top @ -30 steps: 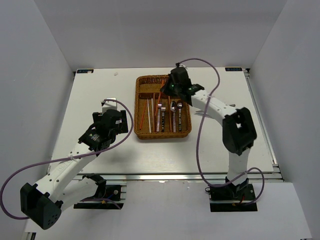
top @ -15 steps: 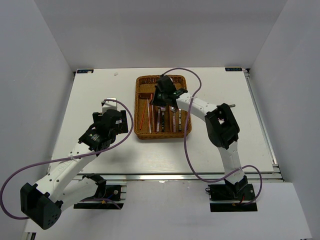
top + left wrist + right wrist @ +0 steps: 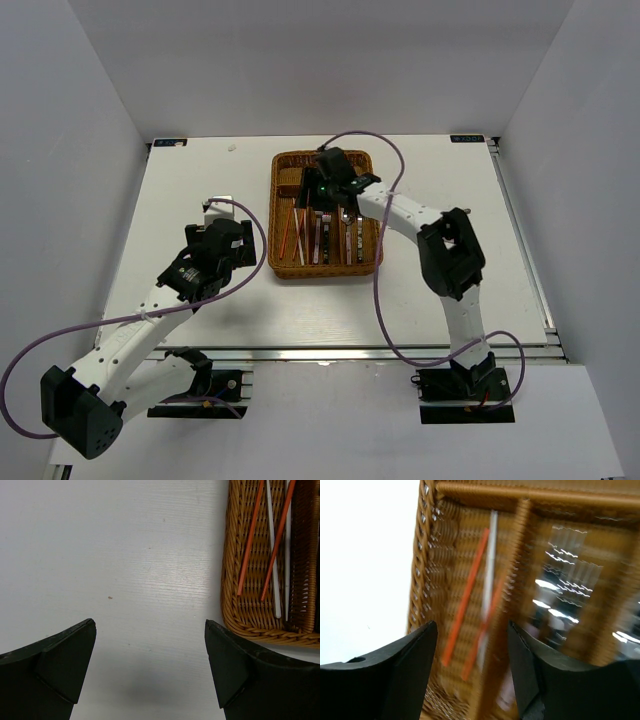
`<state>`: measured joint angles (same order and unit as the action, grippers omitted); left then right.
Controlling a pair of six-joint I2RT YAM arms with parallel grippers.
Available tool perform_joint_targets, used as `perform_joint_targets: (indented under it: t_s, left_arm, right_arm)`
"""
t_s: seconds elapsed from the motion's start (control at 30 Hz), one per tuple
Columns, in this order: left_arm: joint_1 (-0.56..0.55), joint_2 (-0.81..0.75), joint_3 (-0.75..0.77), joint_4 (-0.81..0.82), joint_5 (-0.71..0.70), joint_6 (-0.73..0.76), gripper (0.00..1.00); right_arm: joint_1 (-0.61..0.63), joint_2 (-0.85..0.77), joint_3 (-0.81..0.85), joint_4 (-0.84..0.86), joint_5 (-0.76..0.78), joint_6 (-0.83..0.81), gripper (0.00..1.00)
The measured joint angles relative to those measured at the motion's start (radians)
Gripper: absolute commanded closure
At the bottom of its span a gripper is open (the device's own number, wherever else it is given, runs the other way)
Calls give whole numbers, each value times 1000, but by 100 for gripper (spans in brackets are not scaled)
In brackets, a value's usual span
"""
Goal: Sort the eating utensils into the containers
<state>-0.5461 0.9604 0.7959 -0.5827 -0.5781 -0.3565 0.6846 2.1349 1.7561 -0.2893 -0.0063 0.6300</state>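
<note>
The left arm [image 3: 130, 340] and right arm [image 3: 400, 208] are white with chunky black joints. A purple cable [image 3: 374, 290] loops along each. Their fingers [image 3: 65, 665] are matte black wedges.

Bare worktop [image 3: 125, 555] is lying open between and ahead of the left fingers [image 3: 60, 670]. The wicker tray [image 3: 231, 555] wall is standing just beyond one fingertip. Between the right fingers [image 3: 400, 675], chopsticks [image 3: 466, 595] are filling the narrow compartment floor, with the tray's outer wall and a woven divider [image 3: 516, 550] hemming both sides.
</note>
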Motion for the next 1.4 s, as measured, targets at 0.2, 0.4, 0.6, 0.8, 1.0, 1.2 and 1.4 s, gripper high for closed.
perform_joint_targets:
  t_s: [0.2,0.4,0.6,0.8,1.0,1.2,1.4]
  left_arm:
    - [0,-2,0,0,-2,0,2]
    - [0,-3,0,0,-1,0,2]
    - [0,-24,0,0,7,0,2]
    - [0,-33,0,8,25,1,2]
    - [0,-49,-1,12,40,1,2]
    - [0,-63,-1,15,43,1,2]
    - [0,-63,-1,15,43,1,2]
  right_arm:
    - [-215,-381,-406,87,-110,-201,11]
    - [-509,-536,-558,126,-41,-522,14]
    - [-529,-494,-708,140,84,-840,14]
    - [-540,-459,-726,104,51,-1044,16]
    - [-561,-351,-668,71,-19,-1139,17]
    - [-566,-312,-651,60,-82,-1158,25]
    - [-566,-293,-629,48,-118,-1155,39]
